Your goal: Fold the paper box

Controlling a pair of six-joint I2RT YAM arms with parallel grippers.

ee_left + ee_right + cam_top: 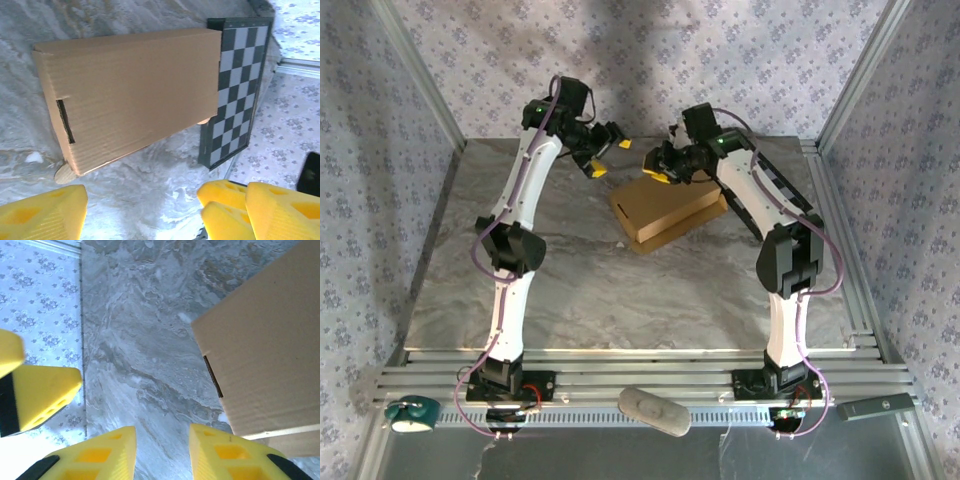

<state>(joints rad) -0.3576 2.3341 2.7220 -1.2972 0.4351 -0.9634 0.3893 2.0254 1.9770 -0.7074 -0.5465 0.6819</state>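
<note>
Tan-brown corrugated cardboard box [665, 208] lies flat on the grey marble-look worktop [570, 300] and looks closed up. A dark slot [65, 120] and a tab tip [64, 173] show at one short end. The opp. end overlaps a black-and-white checkerboard panel [240, 90].

Left end effector [608, 153] hovers near the box's slotted end, fingers apart, empty. Right end effector [162, 445] is just beside that same end, fingers apart w/ nothing between.

Box is prob. light, w/ stiff panels but crushable edges. Matte card should grip OK, yet it will likely skid on the smooth top. Best hold: pinch a side wall near a corner, or press down on the lid.

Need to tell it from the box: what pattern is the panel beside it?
Black-and-white checkerboard panel, clearest in the left wrist view.
</note>
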